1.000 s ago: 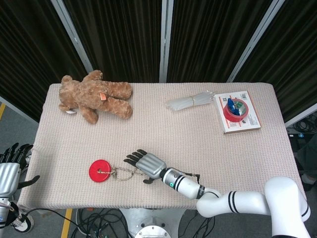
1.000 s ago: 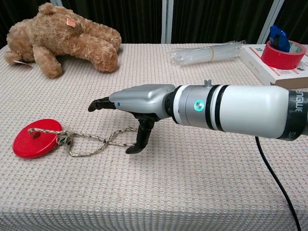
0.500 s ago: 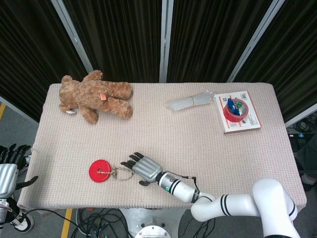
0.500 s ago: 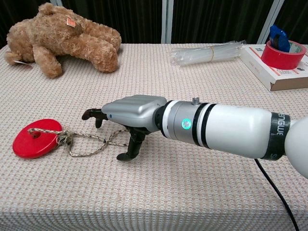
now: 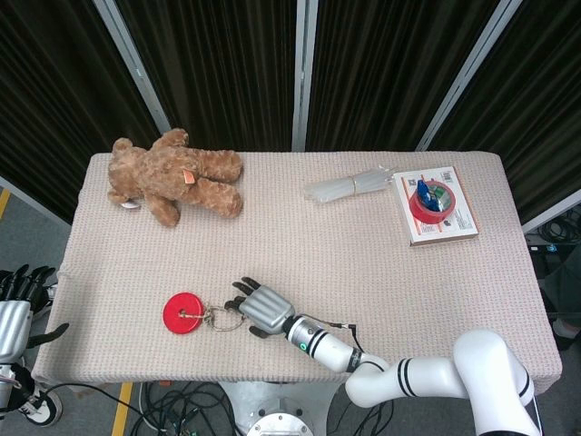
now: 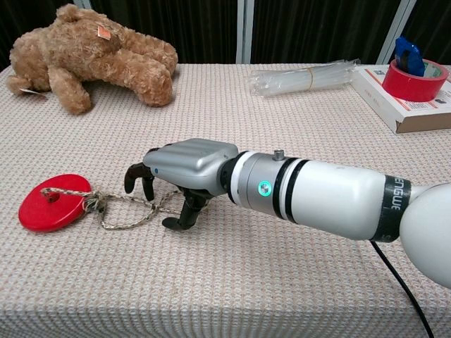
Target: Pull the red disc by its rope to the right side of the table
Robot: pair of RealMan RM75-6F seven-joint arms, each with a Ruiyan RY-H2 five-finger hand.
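While right hand (image 6: 184, 169) hovers over rope (image 6: 130, 209) near counter's front edge, fingers (image 6: 137, 177) curled but clamped on nothing; red disc (image 5: 183, 313) front-left. Risk: fingers close beside loose loops, hand slides away empty.

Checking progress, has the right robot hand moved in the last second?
Yes. The right robot hand has moved left, closer to the red disc, its fingers now curling over the rope.

A glossy red disc (image 6: 49, 202) with rough twisted rope (image 6: 127, 208) lies on the coarse woven table cloth (image 6: 232, 282), near a plush teddy bear (image 6: 91, 53).
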